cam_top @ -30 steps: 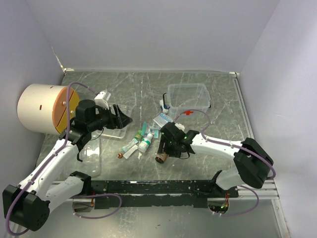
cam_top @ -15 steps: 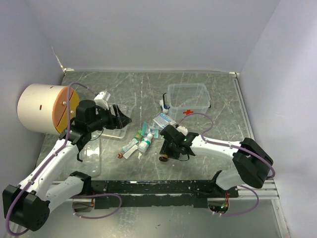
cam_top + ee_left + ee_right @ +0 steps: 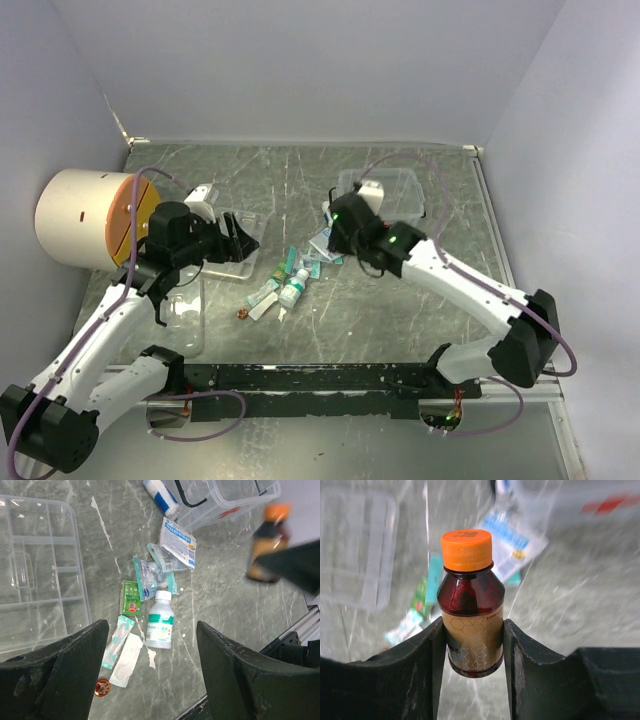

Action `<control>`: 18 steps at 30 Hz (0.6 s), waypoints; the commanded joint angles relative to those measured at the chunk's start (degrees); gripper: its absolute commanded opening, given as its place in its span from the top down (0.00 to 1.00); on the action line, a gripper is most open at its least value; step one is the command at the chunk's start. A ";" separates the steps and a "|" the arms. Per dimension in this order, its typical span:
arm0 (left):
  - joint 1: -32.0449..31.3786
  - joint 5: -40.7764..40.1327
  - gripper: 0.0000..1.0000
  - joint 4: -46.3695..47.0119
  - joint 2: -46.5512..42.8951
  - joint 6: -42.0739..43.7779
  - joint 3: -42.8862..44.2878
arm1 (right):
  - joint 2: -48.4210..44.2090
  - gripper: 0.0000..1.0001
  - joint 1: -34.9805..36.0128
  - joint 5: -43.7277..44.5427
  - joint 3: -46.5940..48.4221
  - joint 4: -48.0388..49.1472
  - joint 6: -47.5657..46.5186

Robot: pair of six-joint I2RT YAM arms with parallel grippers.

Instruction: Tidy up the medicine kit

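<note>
We see right tool (image 3: 472, 647) clenched on amber bottle (image 3: 471, 605): bottle upright between both fingers, orange cap up, lifted clear of tabletop (image 3: 400, 290). Medicine kit case (image 3: 402, 192) lies ahead of this tool, up and right in its wrist view, red cross blurred. Left tool (image 3: 151, 635) released, jaws wide, nothing between them. We note white bottle (image 3: 160, 622) and sachets (image 3: 177, 542) on tabletop below its gap. Divided tray (image 3: 40, 570) lies off its left finger.
</note>
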 commanded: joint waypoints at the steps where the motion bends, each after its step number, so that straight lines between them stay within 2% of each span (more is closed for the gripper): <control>1: -0.34 -3.55 0.18 -3.88 -3.59 2.25 1.71 | -0.87 0.67 -8.96 6.61 7.06 -1.66 -16.26; 4: -0.34 -4.80 0.17 -6.48 -6.07 0.36 -0.45 | 2.12 0.67 -16.70 2.96 10.36 1.97 -23.62; 8: -0.38 -3.93 0.18 -9.07 -8.71 -0.44 -1.82 | 8.73 0.67 -23.03 0.34 14.54 4.49 -31.18; 18: -0.42 -5.63 0.16 -9.25 -12.04 0.32 -1.80 | 21.57 0.68 -32.11 -3.02 19.39 5.12 -40.86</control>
